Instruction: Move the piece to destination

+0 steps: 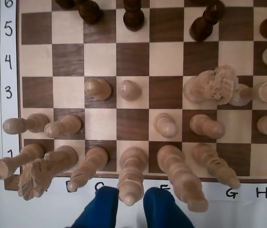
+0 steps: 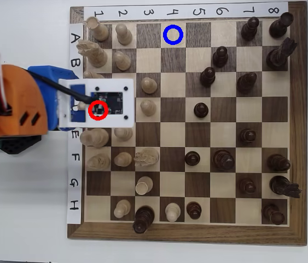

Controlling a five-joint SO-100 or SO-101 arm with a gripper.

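Pale wood is what I see between my jaws (image 1: 131,190) in the wrist view: the piece (image 1: 132,173) stands in the first row of the board (image 1: 100,59), on the square between the letters C and E written on the paper strip. Its rounded head points toward the camera. The two blue fingers (image 1: 102,206) come in from the bottom edge, one at each side of this head. The jaws are nearly shut, and I cannot tell if the pads already touch the head. In the overhead view the orange arm (image 2: 11,98) reaches in from the left over the white surface (image 2: 33,219). A white camera plate (image 2: 96,101) covers this square, but the piece's pale head shows through its opening. A red ring (image 2: 98,110) is drawn on the plate, in row D, column 1. The blue ring (image 2: 173,34) marks a light square in row A, column 4, near the top edge of the board. No piece stands on that square, and it is well apart from the arm. Other pale pieces stand close to the left and right of my piece in the wrist view. Two small pale pieces (image 1: 97,89) sit side by side in row 3. A carved pale knight (image 1: 218,83) is further to the right. Dark pieces (image 2: 247,82) fill the far half of the board.
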